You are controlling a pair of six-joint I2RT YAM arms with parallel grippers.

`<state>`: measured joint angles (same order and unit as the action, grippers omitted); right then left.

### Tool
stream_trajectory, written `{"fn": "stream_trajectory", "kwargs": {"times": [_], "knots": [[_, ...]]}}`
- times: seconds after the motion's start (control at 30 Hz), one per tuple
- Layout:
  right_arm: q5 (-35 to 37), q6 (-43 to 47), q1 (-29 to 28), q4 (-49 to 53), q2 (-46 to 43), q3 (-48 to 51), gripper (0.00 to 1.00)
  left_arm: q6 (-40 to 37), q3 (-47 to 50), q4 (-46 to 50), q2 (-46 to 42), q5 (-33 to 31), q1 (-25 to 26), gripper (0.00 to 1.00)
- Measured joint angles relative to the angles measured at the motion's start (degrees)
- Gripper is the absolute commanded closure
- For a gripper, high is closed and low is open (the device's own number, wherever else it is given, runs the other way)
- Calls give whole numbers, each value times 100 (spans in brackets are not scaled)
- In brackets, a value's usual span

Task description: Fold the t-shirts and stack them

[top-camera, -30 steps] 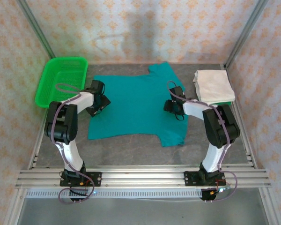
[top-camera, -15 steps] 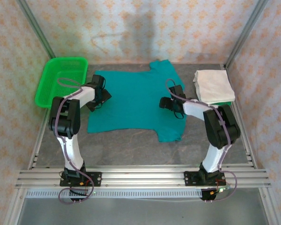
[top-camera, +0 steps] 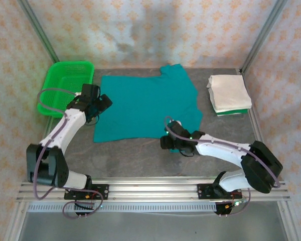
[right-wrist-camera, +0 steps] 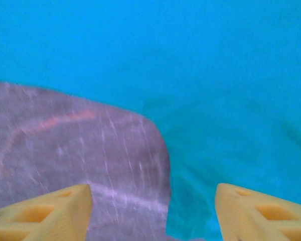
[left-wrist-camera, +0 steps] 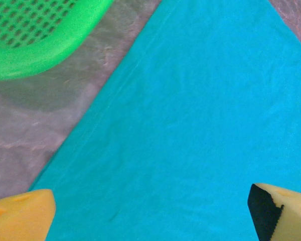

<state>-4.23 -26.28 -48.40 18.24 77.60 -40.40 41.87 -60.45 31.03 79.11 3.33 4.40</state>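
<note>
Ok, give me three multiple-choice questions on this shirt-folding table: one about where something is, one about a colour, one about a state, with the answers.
1. Where on the table is the basket?
A) far left corner
B) far right corner
C) middle of the near edge

2. What colour is the shirt lying spread out?
A) white
B) red
C) teal

3. How is the left tool?
A) shut on the shirt
B) open over the shirt
C) shut on the basket

Answers:
1 A: the top view has it at the far left of the table.
2 C: the flat cloth is teal in every view.
3 B: the left wrist view shows its fingertips wide apart, with smooth cloth below.
</note>
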Motion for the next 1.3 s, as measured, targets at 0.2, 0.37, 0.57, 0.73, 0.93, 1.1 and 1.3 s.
{"fn": "stream_trajectory", "kwargs": {"times": [0.2, 0.37, 0.57, 0.73, 0.93, 1.1, 1.3], "knots": [[-2, -326, -107, 114, 415, 103, 49, -48, 361, 240, -562, -107, 0, 0], [-28, -398, -175, -26, 776, -57, 49, -114, 487, 291, -575, -107, 0, 0], [-120, -511, -474, -186, 1036, -273, 49, -146, 568, 319, -588, -120, 0, 0], [-348, -603, -680, -212, 1130, -439, 41, -144, 629, 321, -588, -127, 0, 0], [-282, -741, -710, -35, 669, -468, 9, -140, 772, 310, -621, -125, -2, 0], [225, -997, -680, 184, -549, -404, 1, 57, 1239, 260, -868, -81, -52, 0], [649, -1250, -426, 232, -1982, 389, 0, 647, 1987, 166, -1252, -81, -352, 0]]}}
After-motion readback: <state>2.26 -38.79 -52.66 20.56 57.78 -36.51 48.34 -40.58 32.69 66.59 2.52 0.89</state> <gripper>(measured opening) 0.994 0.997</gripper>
